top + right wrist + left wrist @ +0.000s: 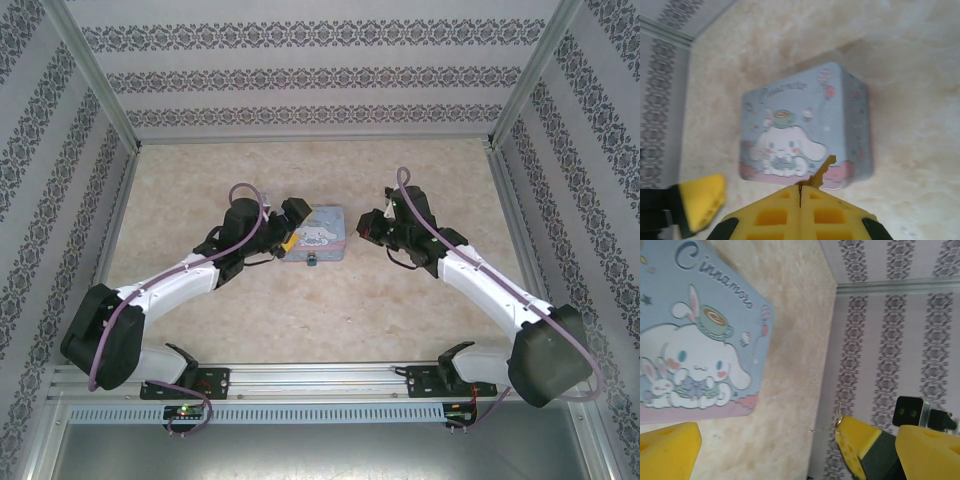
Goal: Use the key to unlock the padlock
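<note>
My right gripper [800, 187] is shut on the key [822, 171], and the notched blade sticks out past the yellow pads toward the cartoon tin [805, 125]. In the top view that gripper [363, 228] hangs just right of the tin [320, 236]. The tiny teal padlock [312, 262] sits at the tin's near edge. My left gripper [290, 230] is open at the tin's left side. In the left wrist view its jaws stand wide apart [800, 455]. There the key [838, 421] shows as thin silvery metal at the tip of the right gripper's finger [857, 440].
The pale blue tin [700, 340] lies flat on the beige marbled table [300, 310]. Patterned walls [320, 70] close in the back and both sides. The left gripper's yellow finger [700, 205] shows low left in the right wrist view.
</note>
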Robot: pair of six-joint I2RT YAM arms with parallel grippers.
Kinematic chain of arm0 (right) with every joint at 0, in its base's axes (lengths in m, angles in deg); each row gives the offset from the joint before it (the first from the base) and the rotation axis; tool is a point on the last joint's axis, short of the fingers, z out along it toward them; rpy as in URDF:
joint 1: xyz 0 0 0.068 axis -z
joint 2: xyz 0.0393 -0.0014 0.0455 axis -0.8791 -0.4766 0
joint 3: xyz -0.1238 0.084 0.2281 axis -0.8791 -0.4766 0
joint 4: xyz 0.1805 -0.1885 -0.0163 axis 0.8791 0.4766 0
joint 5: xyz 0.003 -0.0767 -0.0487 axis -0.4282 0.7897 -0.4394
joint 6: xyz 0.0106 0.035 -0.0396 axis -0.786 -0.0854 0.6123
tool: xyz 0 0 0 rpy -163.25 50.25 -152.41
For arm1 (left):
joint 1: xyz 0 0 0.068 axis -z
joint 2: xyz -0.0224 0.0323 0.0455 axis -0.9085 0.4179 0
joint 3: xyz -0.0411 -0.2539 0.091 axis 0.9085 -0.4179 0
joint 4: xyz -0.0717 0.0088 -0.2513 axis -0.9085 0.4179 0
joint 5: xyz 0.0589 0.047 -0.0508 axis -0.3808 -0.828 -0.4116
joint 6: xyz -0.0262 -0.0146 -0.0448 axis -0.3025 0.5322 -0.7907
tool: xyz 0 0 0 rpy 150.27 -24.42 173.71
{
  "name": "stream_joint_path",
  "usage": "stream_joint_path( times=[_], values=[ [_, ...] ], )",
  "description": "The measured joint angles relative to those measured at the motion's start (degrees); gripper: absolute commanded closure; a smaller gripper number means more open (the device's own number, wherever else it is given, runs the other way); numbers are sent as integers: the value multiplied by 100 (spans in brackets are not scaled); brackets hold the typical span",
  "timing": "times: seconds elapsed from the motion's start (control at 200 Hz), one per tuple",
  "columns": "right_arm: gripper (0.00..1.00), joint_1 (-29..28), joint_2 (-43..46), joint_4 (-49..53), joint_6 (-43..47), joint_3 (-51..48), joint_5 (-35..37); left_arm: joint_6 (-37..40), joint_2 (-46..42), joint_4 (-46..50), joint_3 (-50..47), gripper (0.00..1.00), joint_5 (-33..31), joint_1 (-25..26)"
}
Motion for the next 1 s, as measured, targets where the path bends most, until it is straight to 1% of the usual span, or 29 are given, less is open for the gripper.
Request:
stream_joint_path(
  times=[0.205, 0.415, 0.665, 0.999],
  values=[
    [100, -269, 175, -1097, -935, -313, 96, -975, 247, -627, 131, 9, -282, 293],
    [100, -470, 175, -1659, -1532, -490, 363, -1657, 629, -1244, 203, 22, -538, 461],
    [100, -551, 208, -2065, -1928, -682, 575, -2065, 850, -1690, 205, 34, -796, 640],
    [100, -623, 299, -2312, -2186, -846, 745, -2306, 994, -2081, 205, 41, -966, 841]
  ],
)
